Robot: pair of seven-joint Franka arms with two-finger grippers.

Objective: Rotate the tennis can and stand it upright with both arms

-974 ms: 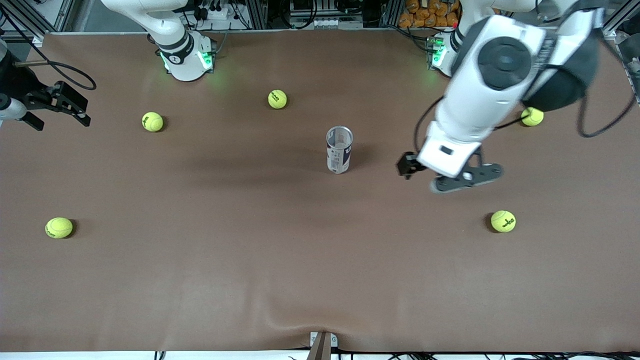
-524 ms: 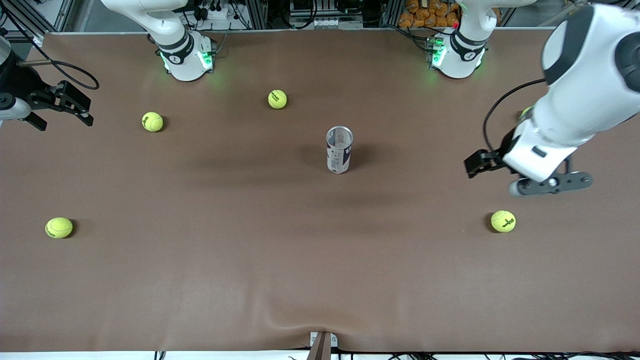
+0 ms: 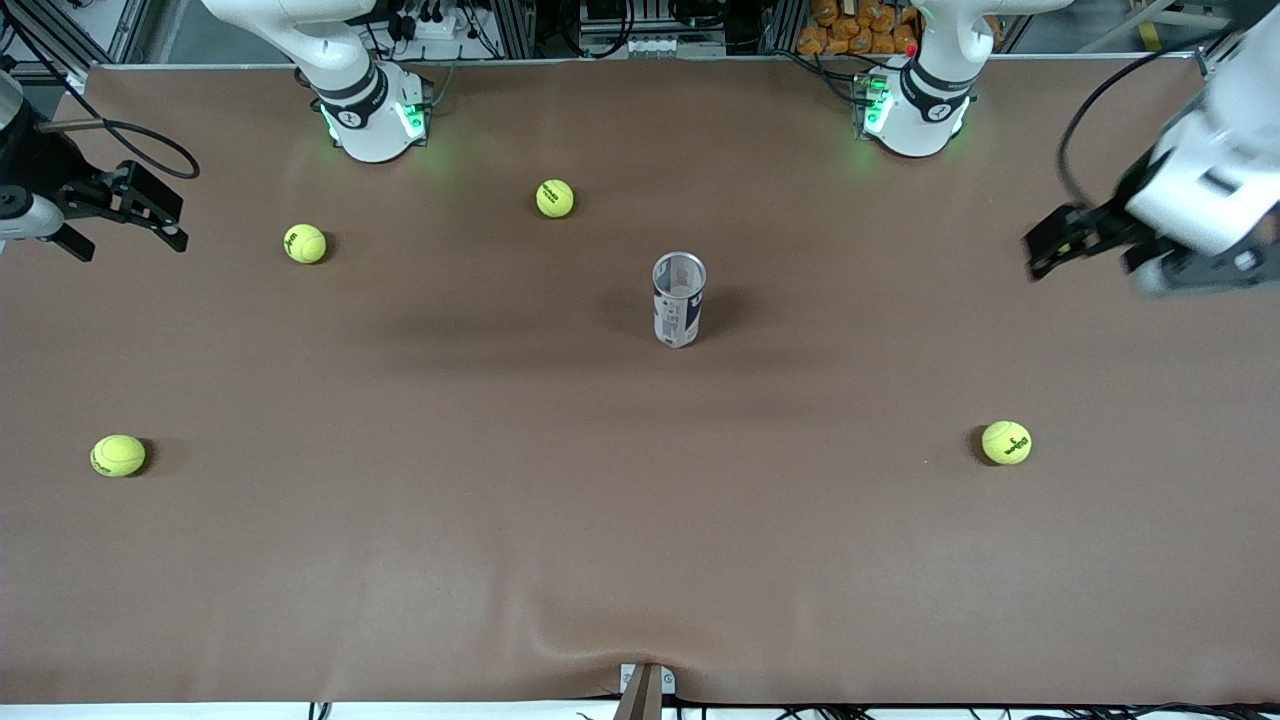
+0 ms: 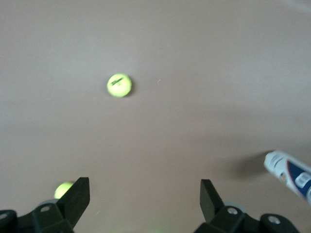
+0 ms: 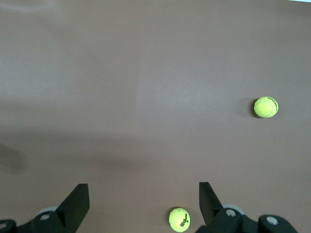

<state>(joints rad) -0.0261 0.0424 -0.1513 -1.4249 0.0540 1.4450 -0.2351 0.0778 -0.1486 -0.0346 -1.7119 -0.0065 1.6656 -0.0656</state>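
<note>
Brown counter (image 3: pixel 640 520): tennis can (image 3: pixel 679 300) stood upright mid-counter, rim up. Left pincer (image 3: pixel 1100 245), right pincer (image 3: pixel 120 215) hung spread, empty, over counter ends. Task looked finished; next, only parking.

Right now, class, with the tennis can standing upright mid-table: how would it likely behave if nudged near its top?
The tennis can is tall and slim on a narrow base, so it would probably tip rather than slide. It looks empty through the open silvery rim, so it is likely light. Once down, its round wall would likely let it roll.
</note>
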